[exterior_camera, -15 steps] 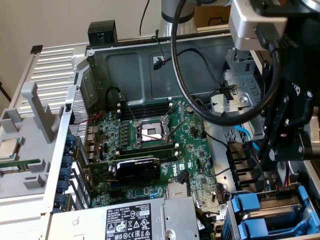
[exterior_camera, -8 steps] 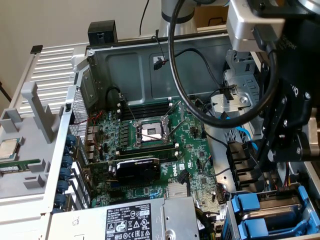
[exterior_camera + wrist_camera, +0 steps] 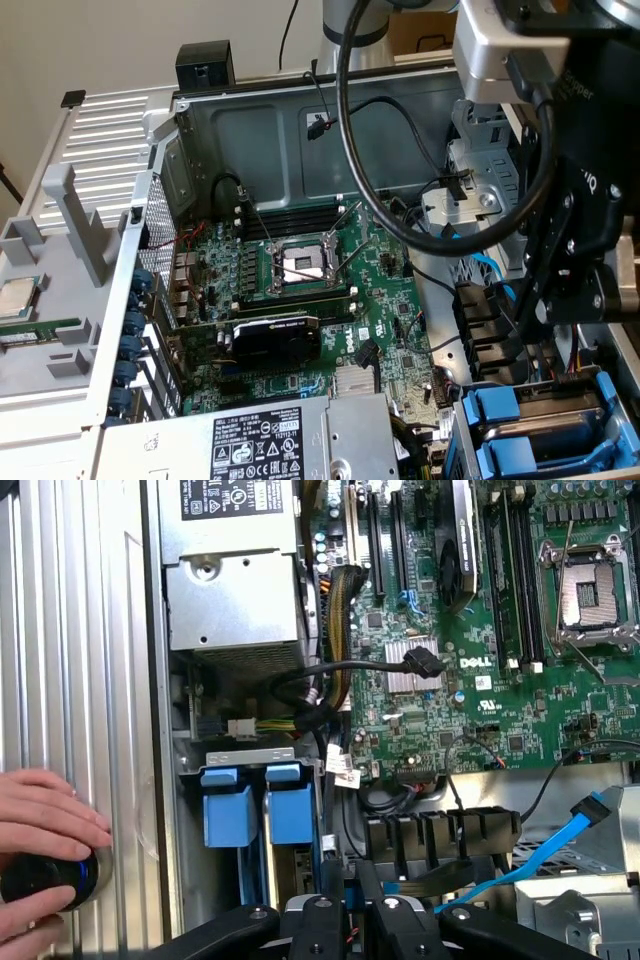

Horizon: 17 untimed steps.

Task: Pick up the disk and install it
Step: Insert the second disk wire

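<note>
The gripper (image 3: 350,920) hangs just over the drive bay at the open computer case's corner, its black fingers (image 3: 322,917) drawn narrow; whether they pinch anything cannot be told. Directly beside them, in that bay, the disk (image 3: 268,815) sits on edge in its bright blue carrier, next to a second blue carrier (image 3: 227,815). Around the bay lie a thick black cable (image 3: 330,670), a blue ribbon cable (image 3: 530,865) and a black ribbed bracket (image 3: 440,835). Beyond the bay spreads the green motherboard (image 3: 300,290) with its open CPU socket (image 3: 300,265), and the grey power supply (image 3: 280,440) adjoins the bay. The arm (image 3: 580,230) comes down steeply over the bay. A person's hand (image 3: 45,825) rests on a round black knob (image 3: 45,878) outside the case.
</note>
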Each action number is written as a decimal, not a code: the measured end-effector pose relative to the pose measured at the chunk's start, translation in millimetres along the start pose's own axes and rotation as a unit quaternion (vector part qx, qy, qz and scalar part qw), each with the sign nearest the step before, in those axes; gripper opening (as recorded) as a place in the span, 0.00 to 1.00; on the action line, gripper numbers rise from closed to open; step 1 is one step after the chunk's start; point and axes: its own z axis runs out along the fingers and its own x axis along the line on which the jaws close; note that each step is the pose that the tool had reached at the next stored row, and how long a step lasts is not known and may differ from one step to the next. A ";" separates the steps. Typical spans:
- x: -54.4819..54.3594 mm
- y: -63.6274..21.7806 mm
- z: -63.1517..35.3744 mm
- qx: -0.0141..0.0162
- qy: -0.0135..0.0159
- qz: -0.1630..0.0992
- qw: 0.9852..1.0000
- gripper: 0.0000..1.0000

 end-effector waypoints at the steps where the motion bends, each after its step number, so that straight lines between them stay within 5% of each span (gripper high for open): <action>1: 0.0 0.0 0.0 0.000 0.000 0.000 1.000 0.17; 6: 0.2 1.4 0.1 0.000 0.000 0.000 1.000 0.17; 12: 2.2 14.4 0.8 0.000 0.000 -0.003 1.000 0.17; 17: 5.6 14.2 0.9 0.003 -0.013 -0.009 1.000 0.17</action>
